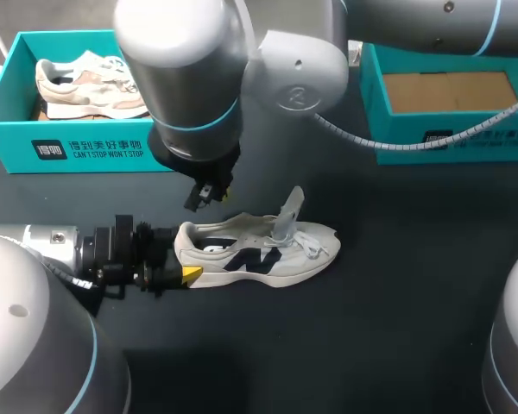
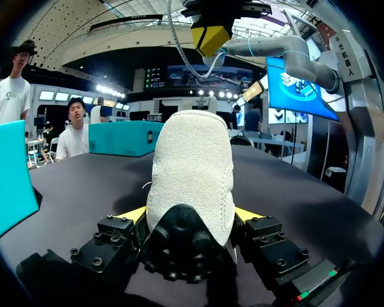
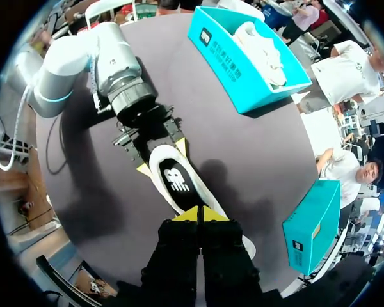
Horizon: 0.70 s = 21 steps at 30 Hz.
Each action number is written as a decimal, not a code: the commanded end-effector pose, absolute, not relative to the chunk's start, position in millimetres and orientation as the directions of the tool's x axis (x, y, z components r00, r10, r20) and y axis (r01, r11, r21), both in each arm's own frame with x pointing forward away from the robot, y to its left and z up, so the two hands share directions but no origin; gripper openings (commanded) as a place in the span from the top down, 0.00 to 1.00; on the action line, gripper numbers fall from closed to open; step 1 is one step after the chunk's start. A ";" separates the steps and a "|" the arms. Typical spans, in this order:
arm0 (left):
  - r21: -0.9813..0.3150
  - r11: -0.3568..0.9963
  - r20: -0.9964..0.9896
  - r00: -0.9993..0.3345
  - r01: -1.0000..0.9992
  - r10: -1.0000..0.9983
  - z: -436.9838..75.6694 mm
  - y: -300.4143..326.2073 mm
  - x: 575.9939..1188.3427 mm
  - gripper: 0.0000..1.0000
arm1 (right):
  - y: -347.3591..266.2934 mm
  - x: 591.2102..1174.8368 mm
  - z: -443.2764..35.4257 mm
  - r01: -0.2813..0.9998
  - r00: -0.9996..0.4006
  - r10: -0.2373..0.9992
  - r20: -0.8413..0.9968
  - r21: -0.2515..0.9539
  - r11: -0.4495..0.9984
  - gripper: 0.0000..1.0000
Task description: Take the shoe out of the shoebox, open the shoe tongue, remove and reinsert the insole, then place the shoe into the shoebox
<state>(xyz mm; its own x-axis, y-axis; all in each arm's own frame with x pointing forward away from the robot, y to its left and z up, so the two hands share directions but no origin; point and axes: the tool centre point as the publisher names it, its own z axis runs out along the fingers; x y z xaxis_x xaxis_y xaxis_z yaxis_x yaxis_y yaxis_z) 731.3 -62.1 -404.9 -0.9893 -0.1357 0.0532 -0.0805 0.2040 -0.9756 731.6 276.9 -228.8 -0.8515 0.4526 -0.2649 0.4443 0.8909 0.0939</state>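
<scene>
A white shoe with a dark logo (image 1: pixel 263 256) lies on its sole in the middle of the dark table, toe to the right. Its tongue (image 1: pixel 287 214) stands up and back. My left gripper (image 1: pixel 186 261) is shut on the heel; in the left wrist view the heel (image 2: pixel 192 173) sits between both yellow fingers (image 2: pixel 132 215). My right gripper (image 1: pixel 209 191) hangs just above the heel opening, its tips (image 3: pixel 200 213) pressed together with nothing seen between them. Under it the insole (image 3: pixel 175 180) lies inside the shoe.
A teal shoebox (image 1: pixel 78 148) at the back left holds another pale shoe (image 1: pixel 86 86). A second teal shoebox (image 1: pixel 466 142) at the back right shows only its cardboard floor. My right arm's cable (image 1: pixel 388 138) hangs above the table.
</scene>
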 end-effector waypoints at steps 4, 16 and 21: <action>-0.976 0.204 0.052 -0.989 -0.080 -0.137 -405.7 -61.7 729.9 1.00 | 282.9 728.2 -262.9 0.421 -0.878 0.427 -0.215 0.075 0.904 1.00; -0.976 0.204 0.052 -0.989 -0.080 -0.137 -405.7 -61.7 729.9 1.00 | 281.3 705.1 -309.8 0.358 -0.929 0.351 -0.120 -0.044 0.933 1.00; -0.976 0.204 0.052 -0.989 -0.080 -0.137 -405.7 -61.7 729.9 1.00 | 280.7 705.5 -304.6 0.377 -0.921 0.369 -0.122 -0.049 0.925 1.00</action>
<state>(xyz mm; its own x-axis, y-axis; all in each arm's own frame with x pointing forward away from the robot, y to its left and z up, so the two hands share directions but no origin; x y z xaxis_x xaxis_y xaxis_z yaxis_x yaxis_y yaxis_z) 731.2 -62.0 -404.8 -0.9894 -0.1354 0.0533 -0.0805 0.2039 -0.9757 707.2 277.2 -308.0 -0.9221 0.3699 -0.1137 0.3764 0.9255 -0.0417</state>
